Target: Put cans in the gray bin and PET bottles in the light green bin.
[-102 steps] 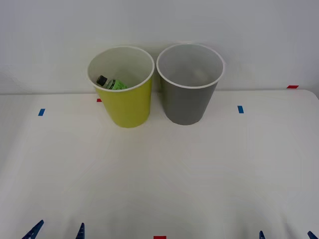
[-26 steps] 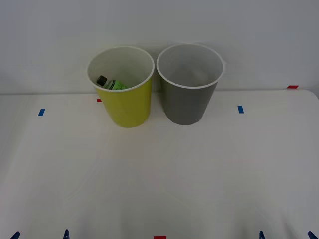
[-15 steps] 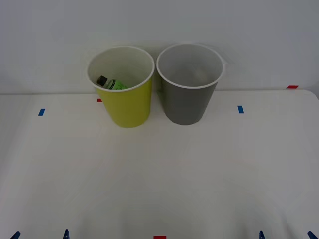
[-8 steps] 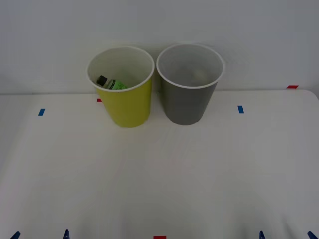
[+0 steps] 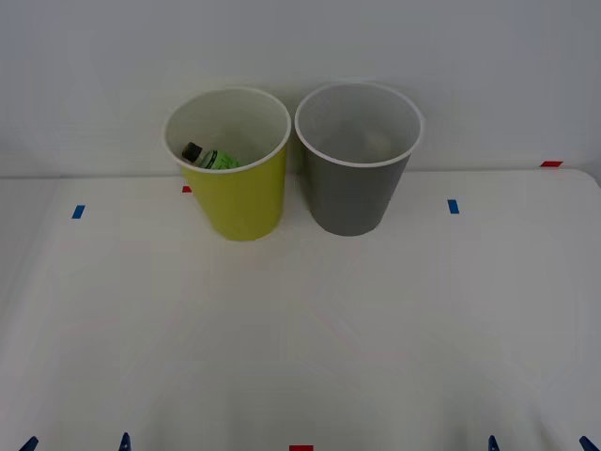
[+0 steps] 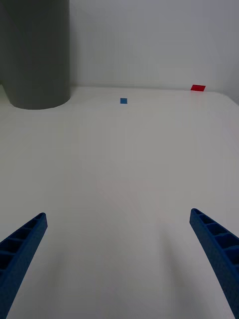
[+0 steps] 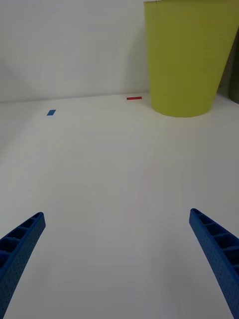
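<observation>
Front view: PET bottle lies inside the light green bin, gray bin just beside it.
Left gripper: fingers spread wide, nothing between them, lime bin well ahead.
Right gripper: same deal, released, gray bin far ahead.

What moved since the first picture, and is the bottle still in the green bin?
The left claw rose a little, staying open. The right claw kept its place, open. The PET bottle still lies inside the light green bin, and the gray bin beside it hasn't moved.
</observation>
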Controlling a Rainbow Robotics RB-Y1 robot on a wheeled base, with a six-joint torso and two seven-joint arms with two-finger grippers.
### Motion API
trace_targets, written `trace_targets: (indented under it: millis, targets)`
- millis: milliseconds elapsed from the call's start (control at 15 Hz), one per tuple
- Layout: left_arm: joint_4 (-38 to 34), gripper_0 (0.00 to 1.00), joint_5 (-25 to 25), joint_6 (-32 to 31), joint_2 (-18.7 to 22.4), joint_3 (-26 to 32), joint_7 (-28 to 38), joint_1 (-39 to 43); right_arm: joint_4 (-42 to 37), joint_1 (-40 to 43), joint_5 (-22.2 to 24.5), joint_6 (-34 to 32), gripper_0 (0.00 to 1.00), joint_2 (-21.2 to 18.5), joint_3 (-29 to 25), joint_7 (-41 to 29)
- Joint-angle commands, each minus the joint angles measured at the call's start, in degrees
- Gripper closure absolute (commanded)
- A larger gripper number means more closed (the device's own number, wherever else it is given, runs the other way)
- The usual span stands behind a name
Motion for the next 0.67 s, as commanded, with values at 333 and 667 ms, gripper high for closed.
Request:
trace_targets:
  millis: [333,667]
  targets:
    - [0.0,0.0,0.0,0.0,0.0,0.0,0.0,0.0,0.0,0.0,0.0,0.0,0.0,0.0,0.0,0.0]
    - [0.0,0.0,0.0,0.0,0.0,0.0,0.0,0.0,0.0,0.0,0.0,0.0,0.0,0.0,0.0,0.0]
